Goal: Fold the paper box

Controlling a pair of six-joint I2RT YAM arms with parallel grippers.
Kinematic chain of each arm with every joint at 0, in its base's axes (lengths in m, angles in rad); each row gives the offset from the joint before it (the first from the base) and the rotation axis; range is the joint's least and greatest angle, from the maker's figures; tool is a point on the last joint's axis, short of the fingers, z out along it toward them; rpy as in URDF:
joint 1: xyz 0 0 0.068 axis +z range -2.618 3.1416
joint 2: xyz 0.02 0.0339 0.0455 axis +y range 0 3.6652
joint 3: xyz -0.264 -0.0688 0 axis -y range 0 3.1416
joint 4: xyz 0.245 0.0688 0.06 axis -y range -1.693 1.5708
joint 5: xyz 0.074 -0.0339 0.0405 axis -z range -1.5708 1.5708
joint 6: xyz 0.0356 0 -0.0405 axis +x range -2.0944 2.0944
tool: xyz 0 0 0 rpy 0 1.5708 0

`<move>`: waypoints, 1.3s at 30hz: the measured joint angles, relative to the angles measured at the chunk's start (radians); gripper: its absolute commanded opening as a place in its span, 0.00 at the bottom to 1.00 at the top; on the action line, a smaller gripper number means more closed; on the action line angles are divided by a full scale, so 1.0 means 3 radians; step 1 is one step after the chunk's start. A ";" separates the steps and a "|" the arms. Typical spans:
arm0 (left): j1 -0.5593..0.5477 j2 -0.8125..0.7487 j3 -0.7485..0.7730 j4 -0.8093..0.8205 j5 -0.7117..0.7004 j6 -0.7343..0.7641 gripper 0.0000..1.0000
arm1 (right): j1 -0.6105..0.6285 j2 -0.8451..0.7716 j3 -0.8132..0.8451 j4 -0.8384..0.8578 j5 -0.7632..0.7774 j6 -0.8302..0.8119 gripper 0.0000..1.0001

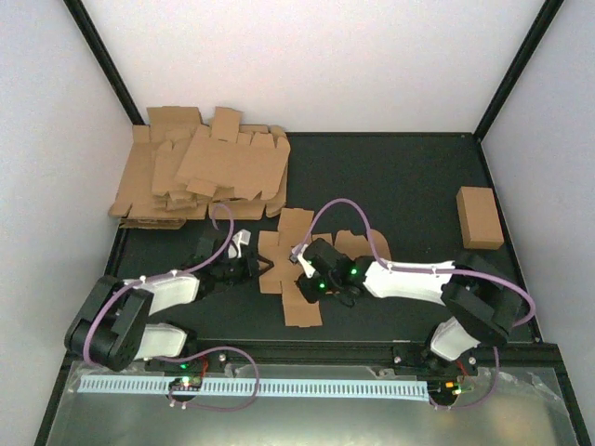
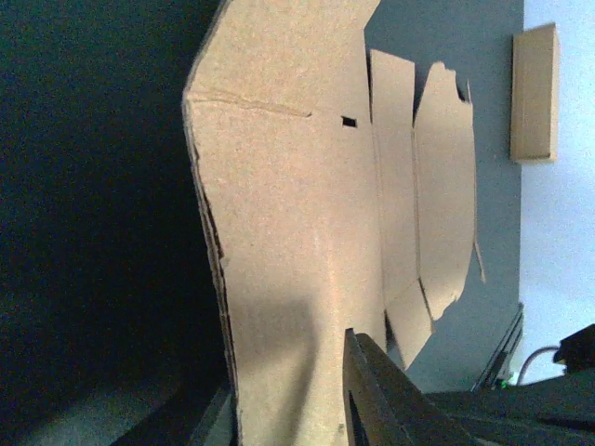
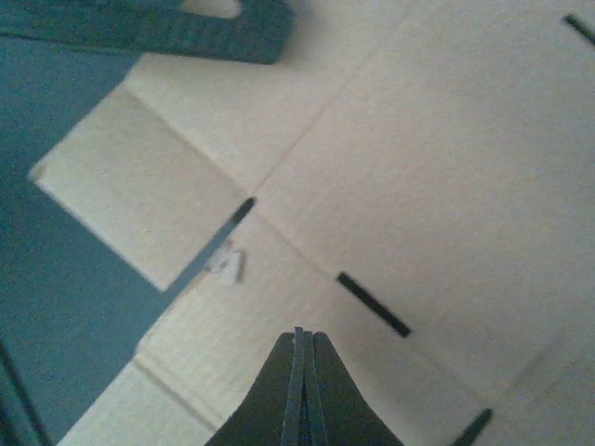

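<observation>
R gripper (image 3: 299,339): jaws fully closed, tips pressed together w/ nothing between them, sitting just over the paper box (image 3: 418,167), near one of its slot cuts. L gripper (image 1: 244,263) is at the blank's left edge. The wrist cam shows one dark finger (image 2: 372,400) in front of a panel that's tilted up off the surface, but tbh can't tell if the jaws are actually pinching it or just beside it.

The box itself is unfolded, mostly flat, lying mid-table between the two arms w/ flaps sticking out front and back.

Surface is a matte black table (image 1: 390,186), no glare. Far-left corner has a messy heap of flat cardboard blanks (image 1: 200,172), and a closed brown cardboard brick (image 1: 480,218) sits near the right edge, well apart from everything.

Room-wise: plain white walls (image 1: 307,56) on 3 sides, w/ black frame posts (image 1: 516,65) in the back corners. The near edge has a shiny metal shelf (image 1: 307,423) w/ a pale toothed strip (image 1: 279,386) along it.
</observation>
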 measured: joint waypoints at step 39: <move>0.0038 -0.0240 -0.0112 0.0156 0.0381 -0.0369 0.02 | 0.0551 0.0045 0.0173 0.0359 0.0175 -0.0425 0.02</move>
